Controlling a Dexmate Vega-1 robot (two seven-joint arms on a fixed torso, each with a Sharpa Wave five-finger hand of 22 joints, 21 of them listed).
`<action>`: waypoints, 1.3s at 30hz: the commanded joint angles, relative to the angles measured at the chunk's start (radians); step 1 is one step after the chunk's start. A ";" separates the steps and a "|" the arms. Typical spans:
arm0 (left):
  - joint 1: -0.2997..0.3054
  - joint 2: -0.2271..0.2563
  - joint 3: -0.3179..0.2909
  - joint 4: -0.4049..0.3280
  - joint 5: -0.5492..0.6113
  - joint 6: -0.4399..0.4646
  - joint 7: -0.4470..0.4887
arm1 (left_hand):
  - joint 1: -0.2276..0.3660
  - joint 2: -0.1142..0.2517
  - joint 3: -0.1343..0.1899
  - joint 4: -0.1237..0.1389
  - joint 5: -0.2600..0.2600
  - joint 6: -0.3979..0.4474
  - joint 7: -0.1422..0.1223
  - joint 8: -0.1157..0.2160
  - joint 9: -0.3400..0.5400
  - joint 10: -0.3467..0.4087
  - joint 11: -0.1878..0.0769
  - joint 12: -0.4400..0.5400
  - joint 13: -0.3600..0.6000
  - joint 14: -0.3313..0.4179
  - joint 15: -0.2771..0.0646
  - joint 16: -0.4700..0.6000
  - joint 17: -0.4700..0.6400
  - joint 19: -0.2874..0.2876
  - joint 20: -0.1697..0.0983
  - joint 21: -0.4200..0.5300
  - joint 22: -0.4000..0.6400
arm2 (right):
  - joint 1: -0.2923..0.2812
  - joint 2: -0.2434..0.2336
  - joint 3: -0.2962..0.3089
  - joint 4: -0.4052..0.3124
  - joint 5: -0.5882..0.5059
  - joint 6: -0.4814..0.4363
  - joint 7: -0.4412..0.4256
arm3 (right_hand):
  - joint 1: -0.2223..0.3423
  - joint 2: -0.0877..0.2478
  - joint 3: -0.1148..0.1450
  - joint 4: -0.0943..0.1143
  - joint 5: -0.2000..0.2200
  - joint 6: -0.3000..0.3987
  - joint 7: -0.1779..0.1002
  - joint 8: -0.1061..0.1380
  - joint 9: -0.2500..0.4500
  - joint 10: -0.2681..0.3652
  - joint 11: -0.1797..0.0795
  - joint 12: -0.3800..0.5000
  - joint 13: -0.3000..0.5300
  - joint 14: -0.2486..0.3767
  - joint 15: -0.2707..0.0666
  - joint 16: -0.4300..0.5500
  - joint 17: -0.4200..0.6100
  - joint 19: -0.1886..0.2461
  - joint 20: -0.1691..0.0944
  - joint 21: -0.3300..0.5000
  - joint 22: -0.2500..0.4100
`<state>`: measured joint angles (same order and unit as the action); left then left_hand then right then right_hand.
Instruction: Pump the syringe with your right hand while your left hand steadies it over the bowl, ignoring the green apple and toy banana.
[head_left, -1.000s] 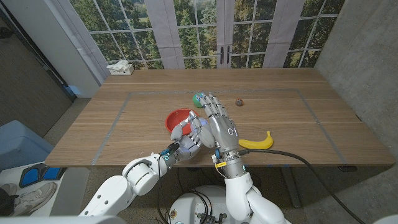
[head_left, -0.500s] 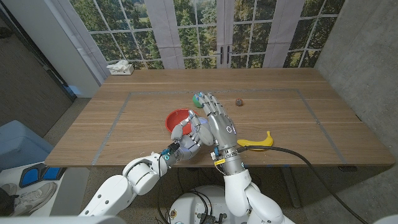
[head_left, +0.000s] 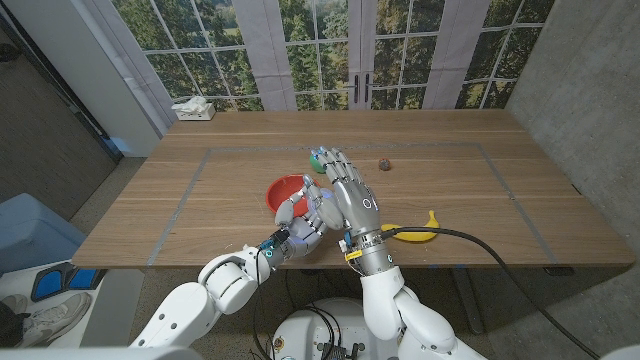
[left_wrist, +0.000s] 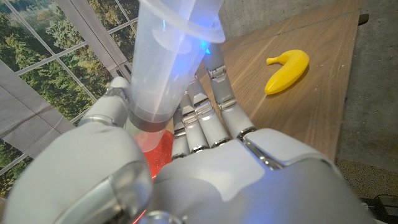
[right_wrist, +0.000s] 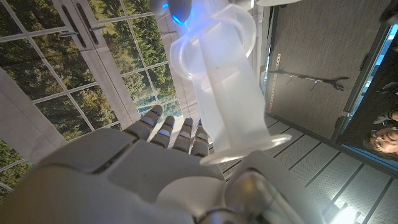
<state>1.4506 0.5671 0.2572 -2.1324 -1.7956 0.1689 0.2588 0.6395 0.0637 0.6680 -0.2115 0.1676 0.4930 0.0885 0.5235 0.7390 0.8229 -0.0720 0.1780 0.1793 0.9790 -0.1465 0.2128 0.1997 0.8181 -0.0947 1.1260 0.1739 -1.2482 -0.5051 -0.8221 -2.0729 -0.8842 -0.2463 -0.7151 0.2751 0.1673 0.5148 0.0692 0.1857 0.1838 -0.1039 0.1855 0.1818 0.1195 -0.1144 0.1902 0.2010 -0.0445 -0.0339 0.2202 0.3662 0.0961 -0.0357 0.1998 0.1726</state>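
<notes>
Left robot hand (head_left: 300, 226) grips syringe (left_wrist: 166, 68) by barrel, just at near rim of red bowl (head_left: 283, 188) (barrel clear, lit blue). Right robot hand (head_left: 350, 196) sits over syringe top, fingers stretched out beyond bowl; plunger flange against its palm in right wrist view, grip unclear. Green apple (head_left: 319, 160) just behind bowl. Toy banana (head_left: 418, 233) on desk (head_left: 450, 190), right of bowl.

No readable text, labels, numbers or signs — none anywhere
</notes>
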 joint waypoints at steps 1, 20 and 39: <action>0.009 -0.006 0.004 -0.009 0.018 -0.019 0.008 | -0.013 0.123 0.261 0.126 0.004 0.018 -0.006 0.085 -0.002 0.111 -0.142 0.007 0.003 -0.003 -0.086 0.003 0.004 0.002 -0.088 -0.001 0.004 | 0.025 0.001 -0.005 0.022 0.012 0.029 0.009 | -0.012 0.018 -0.004 -0.002 0.004 0.001 -0.004 0.005 0.001 -0.009 -0.002 0.008 0.002 -0.003 -0.141 0.008 0.003 0.002 -0.064 0.003 0.003; 0.020 0.001 -0.001 -0.016 0.020 -0.018 -0.010 | -0.019 0.122 0.266 0.121 0.004 0.017 -0.001 0.085 -0.014 0.109 -0.141 0.004 0.002 -0.011 -0.086 0.002 0.004 -0.002 -0.091 -0.003 0.004 | 0.049 0.026 -0.030 0.072 0.002 0.021 0.002 | -0.012 0.022 -0.005 -0.002 0.005 0.000 -0.007 0.004 0.001 -0.015 -0.005 0.006 0.002 -0.007 -0.145 0.008 0.001 0.000 -0.066 0.001 0.003; 0.025 0.008 -0.005 -0.018 0.020 -0.017 -0.016 | -0.023 0.123 0.269 0.117 0.004 0.015 0.001 0.085 -0.023 0.104 -0.141 0.003 0.002 -0.014 -0.086 0.003 0.004 -0.003 -0.093 -0.003 0.005 | 0.093 0.052 -0.050 0.115 0.003 -0.002 0.010 | -0.009 0.024 -0.003 -0.003 0.006 -0.007 -0.008 0.002 0.001 -0.025 -0.009 0.004 0.002 -0.012 -0.147 0.007 -0.002 -0.004 -0.068 0.000 0.003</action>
<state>1.4723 0.5730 0.2549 -2.1483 -1.7755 0.1540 0.2442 0.6252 0.0780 0.6680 -0.2115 0.1689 0.4914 0.0872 0.5235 0.7120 0.8196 -0.0752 0.1780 0.1790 0.9700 -0.1446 0.2129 0.2025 0.8162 -0.0929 1.1232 0.1761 -1.1834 -0.4698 -0.8606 -1.9852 -0.8836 -0.2349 -0.7142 0.2698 0.1726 0.5118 0.0661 0.1857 0.1763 -0.1112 0.1854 0.1818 0.1032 -0.1197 0.1897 0.1998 -0.0445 -0.0339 0.2202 0.3616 0.0961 -0.0356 0.2004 0.1728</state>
